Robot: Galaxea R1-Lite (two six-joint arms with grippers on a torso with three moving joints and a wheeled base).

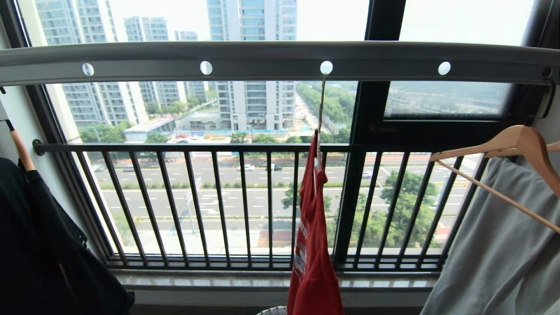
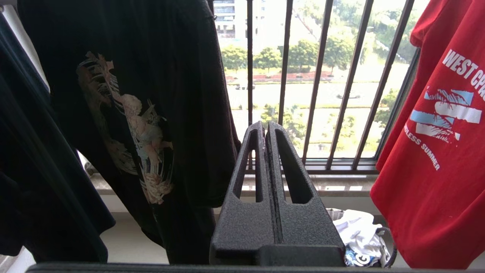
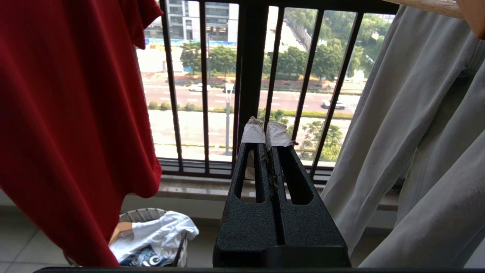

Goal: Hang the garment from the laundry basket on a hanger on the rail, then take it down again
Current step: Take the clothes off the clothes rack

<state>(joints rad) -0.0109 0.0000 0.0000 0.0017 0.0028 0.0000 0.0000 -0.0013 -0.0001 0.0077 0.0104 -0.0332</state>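
- Since both grippers are clenched on nothing, the black left gripper (image 2: pixel 267 127) and the black right gripper (image 3: pixel 265 132) with pale tape on its tips sit low and parked, with the soft red short-sleeved T-shirt with white "WEST" lettering (image 2: pixel 435 151) hanging between them.
- Low beyond the grippers, the small round basket with a woven rim (image 3: pixel 146 215) holds a crumpled white cloth; its base is cut off.
- The shirt looks light, limp and likely to slide off; a hold at the shoulder seam or on the hanger itself seems safest.
- Above, the thin cream-white wire hanger (image 1: pixel 321 103) shows only its slim hook, edge-on; its triangle is hidden inside the shirt.
- Highest, the long flat grey metal bar with round holes (image 1: pixel 262 61) carries that hook at one hole.
- Outside the left gripper hangs a black printed T-shirt (image 2: pixel 144 113); outside the right, a pale grey garment (image 3: pixel 416 132).
- Farthest, the black barred balcony railing (image 1: pixel 218 201).
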